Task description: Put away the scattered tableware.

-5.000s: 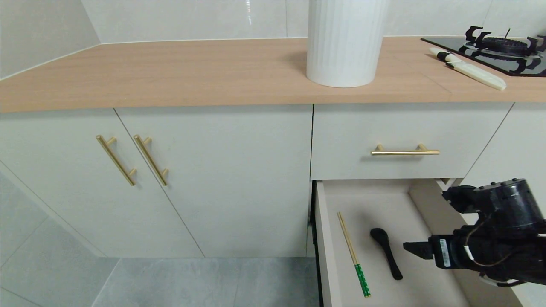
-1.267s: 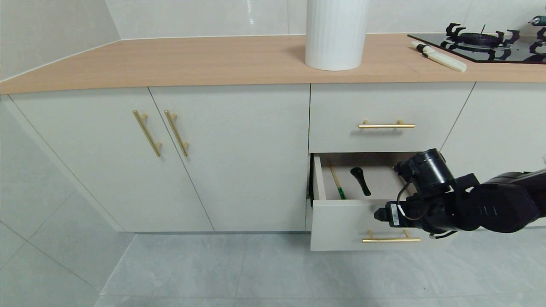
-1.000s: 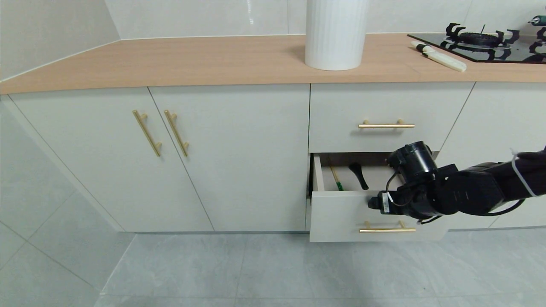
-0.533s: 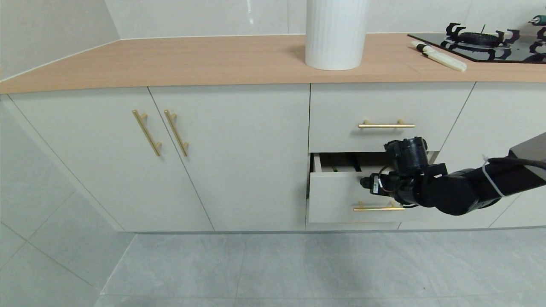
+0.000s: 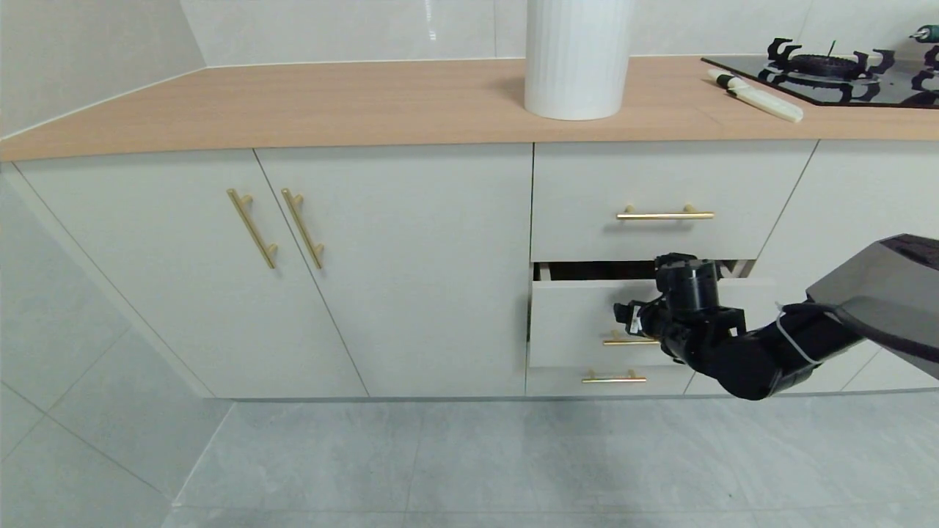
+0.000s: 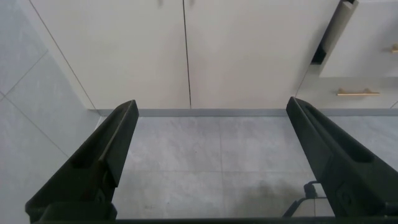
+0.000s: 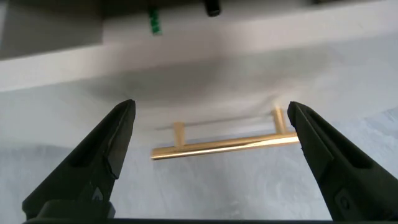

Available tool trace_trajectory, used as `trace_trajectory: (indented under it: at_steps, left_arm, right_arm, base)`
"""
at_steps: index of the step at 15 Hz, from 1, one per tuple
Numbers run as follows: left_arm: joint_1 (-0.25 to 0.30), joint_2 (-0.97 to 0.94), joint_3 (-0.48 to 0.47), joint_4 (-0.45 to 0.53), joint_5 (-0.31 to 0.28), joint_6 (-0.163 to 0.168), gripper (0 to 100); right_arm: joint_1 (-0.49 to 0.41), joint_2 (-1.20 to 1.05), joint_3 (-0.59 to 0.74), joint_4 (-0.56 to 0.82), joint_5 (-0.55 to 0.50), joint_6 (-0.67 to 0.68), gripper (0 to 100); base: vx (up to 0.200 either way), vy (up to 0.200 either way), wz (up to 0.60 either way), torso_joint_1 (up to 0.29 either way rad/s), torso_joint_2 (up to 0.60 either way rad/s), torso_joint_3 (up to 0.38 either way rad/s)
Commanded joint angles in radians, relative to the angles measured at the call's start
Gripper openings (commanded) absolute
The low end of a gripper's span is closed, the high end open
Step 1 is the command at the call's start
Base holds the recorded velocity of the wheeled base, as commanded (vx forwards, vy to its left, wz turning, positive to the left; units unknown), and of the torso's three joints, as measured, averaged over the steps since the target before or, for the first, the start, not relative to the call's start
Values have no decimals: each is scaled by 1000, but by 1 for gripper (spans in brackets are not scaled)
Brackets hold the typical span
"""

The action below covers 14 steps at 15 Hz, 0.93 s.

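Note:
The middle drawer (image 5: 572,323) of the white cabinet stands almost shut, with a narrow dark gap along its top. My right gripper (image 5: 625,312) is open and close against the drawer front, just above its gold handle (image 5: 627,341). In the right wrist view the open right gripper (image 7: 210,109) straddles the gold handle (image 7: 224,146), and through the gap show the green chopstick tip (image 7: 153,22) and the black spoon end (image 7: 213,7). My left gripper (image 6: 211,106) hangs open over the grey floor tiles, holding nothing.
On the wooden counter (image 5: 330,103) stand a white ribbed cylinder (image 5: 577,59) and a pale knife (image 5: 755,95) beside the black stove (image 5: 829,70). A shut drawer with handle (image 5: 664,215) is above, another handle (image 5: 615,379) below. Double cabinet doors (image 5: 279,227) are to the left.
The drawer slid in from wide open to nearly shut, with my right gripper moving forward against its front. Chopsticks and spoon went out of the head view. The head camera had drawn back earlier.

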State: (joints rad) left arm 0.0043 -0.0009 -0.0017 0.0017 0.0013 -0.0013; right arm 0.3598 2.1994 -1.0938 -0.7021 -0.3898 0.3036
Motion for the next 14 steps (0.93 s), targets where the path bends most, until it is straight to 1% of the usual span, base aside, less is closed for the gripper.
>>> trace_trajectory:
  at_steps: [1,3,6,14]
  left_arm:
    - [0,1,0,0,0,0,100]
    - [0,1,0,0,0,0,100]
    - [0,1,0,0,0,0,100]
    - [0,1,0,0,0,0,100]
  right_arm:
    - [1,37,-3,-42,-15,-1,100]
    - [1,65,-11,-89,-37,-21,100]
    - [-10,118,-69,-162,-93,-23,100]
    - [-50,172,-155,-169,-112,-18,100]
  base:
    - [0,0,0,0,0,0]
    - [0,0,0,0,0,0]
    - [0,0,0,0,0,0]
    - [0,0,0,0,0,0]
